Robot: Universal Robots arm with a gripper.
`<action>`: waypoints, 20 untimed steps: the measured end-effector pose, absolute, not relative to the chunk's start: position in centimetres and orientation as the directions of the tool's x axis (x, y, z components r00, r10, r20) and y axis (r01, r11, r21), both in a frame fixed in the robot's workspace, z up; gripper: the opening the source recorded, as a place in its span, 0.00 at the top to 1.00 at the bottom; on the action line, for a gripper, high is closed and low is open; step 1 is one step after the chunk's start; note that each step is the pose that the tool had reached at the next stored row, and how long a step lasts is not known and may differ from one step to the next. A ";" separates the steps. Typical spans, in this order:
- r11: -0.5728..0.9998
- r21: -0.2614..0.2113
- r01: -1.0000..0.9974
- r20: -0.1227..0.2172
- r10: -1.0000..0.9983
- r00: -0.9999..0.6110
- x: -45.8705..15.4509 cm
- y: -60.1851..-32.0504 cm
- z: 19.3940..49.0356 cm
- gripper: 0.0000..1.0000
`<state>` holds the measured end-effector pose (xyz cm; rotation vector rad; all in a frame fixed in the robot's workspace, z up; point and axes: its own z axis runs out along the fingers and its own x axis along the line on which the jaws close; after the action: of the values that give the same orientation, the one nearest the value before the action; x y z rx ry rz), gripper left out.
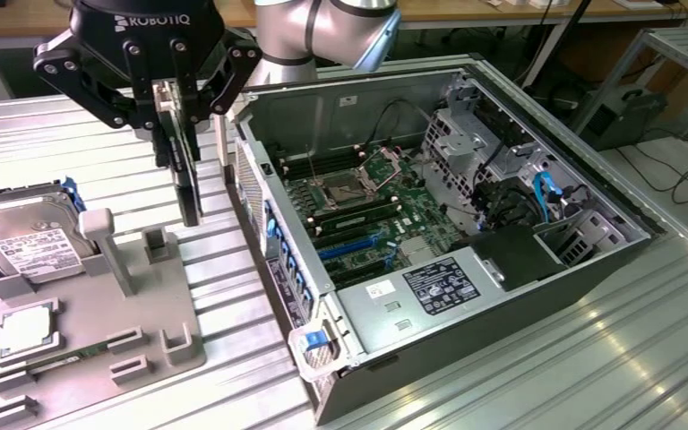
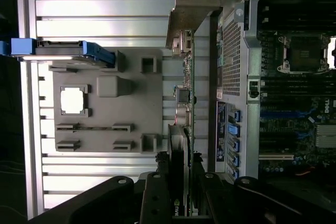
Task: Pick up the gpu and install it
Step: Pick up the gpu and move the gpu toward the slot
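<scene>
Pincer [image 2: 181, 182] closed on the gpu [image 1: 186, 179], its long axis level, bracket end pointing sideways, beside the case [image 1: 500, 345].

The arm [image 1: 320, 36] reaches down, its pincer [image 1: 183, 112] pointing straight down, clamped on the upright gpu [image 1: 189, 188].

You have the gpu [image 2: 187, 98] pinched edge-on between the gripper's [image 2: 181, 164] fingers, with its pale metal bracket [image 2: 189, 3] at the end away from the grip. On one side of the card lies the grey holder tray [image 2: 105, 132] carrying the square chip [image 2: 72, 100] and the blue-framed hard drive [image 2: 58, 51]. Just beside the card on its other side is the open computer case [image 2: 247, 66].
</scene>
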<state>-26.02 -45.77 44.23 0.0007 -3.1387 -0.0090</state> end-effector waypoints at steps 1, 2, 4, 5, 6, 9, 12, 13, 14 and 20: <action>1.000 0.006 0.000 0.003 0.000 -1.000 -26.0 -45.8 44.2 0.73; 1.000 0.006 0.000 0.003 -0.001 -1.000 -25.9 -45.8 44.2 0.73; 1.000 0.006 -0.001 0.003 -0.001 -1.000 -25.8 -45.8 44.2 0.73; 1.000 0.006 -0.001 0.003 -0.001 -1.000 -25.7 -45.8 44.2 0.73; 1.000 0.006 0.000 0.003 0.000 -1.000 -25.7 -45.8 44.2 0.73; 1.000 0.006 -0.001 0.003 -0.001 -1.000 -25.5 -45.8 44.2 0.73; 1.000 0.006 0.000 0.003 0.000 -1.000 -25.3 -45.8 44.2 0.73; 1.000 0.006 0.000 0.003 0.000 -1.000 -25.2 -45.8 44.2 0.73; 1.000 0.006 0.000 0.003 -0.001 -1.000 -25.1 -45.8 44.2 0.73; 1.000 0.006 0.000 0.003 0.000 -1.000 -24.7 -45.8 44.2 0.73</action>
<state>-24.69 -45.77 44.23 0.0008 -3.1387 -0.0090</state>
